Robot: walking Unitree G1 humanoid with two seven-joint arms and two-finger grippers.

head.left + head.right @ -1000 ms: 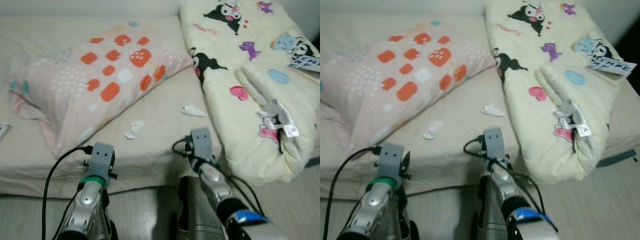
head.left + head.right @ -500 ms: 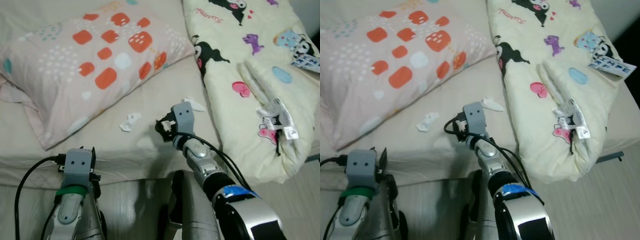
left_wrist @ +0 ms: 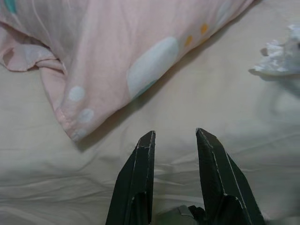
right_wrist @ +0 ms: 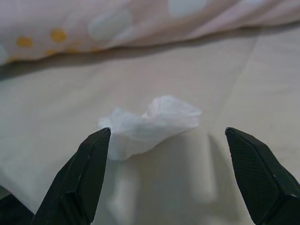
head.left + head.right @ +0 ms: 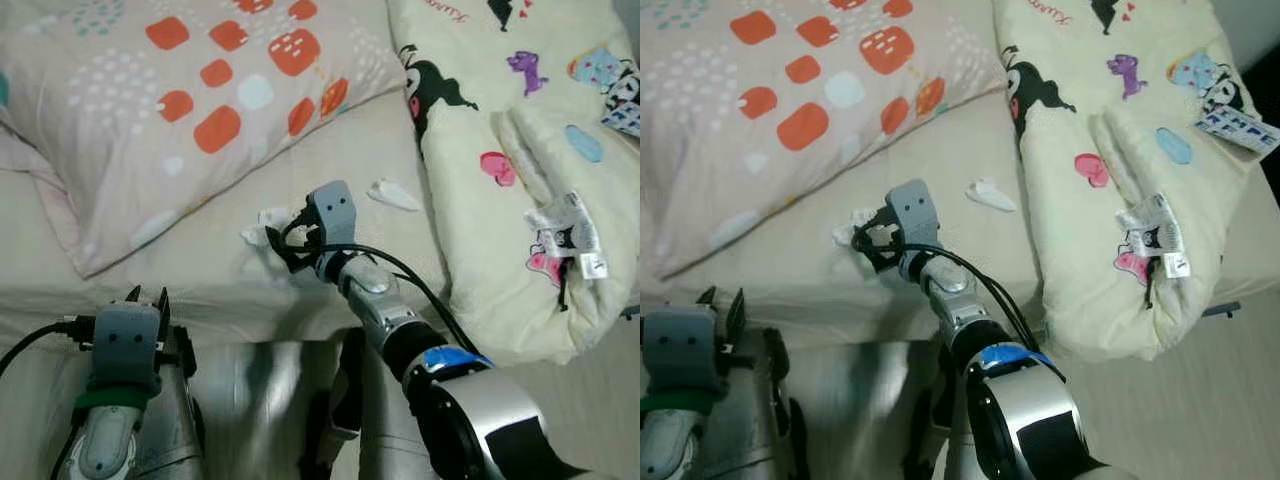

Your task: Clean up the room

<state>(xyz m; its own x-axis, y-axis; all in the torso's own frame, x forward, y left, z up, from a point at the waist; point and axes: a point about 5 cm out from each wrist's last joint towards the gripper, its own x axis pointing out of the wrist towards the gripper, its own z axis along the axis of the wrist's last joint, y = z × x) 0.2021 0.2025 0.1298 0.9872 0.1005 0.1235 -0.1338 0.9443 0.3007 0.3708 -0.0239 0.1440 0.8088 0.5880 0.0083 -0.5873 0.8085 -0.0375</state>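
Right end effector [image 4: 166, 173] is spread wide and empty, its fingers straddling the crumpled tissue [image 4: 150, 124] straight ahead on the bed [image 5: 200, 300], near the front edge below the pillow [image 5: 190, 110]. Tissue's long axis runs across the gap. Left end effector [image 3: 173, 140], slightly open and empty, sits farther off at the bed's front edge.

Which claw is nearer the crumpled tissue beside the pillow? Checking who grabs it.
Right. The right claw straddles the crumpled tissue, open; the left claw hangs back at the bed's edge.
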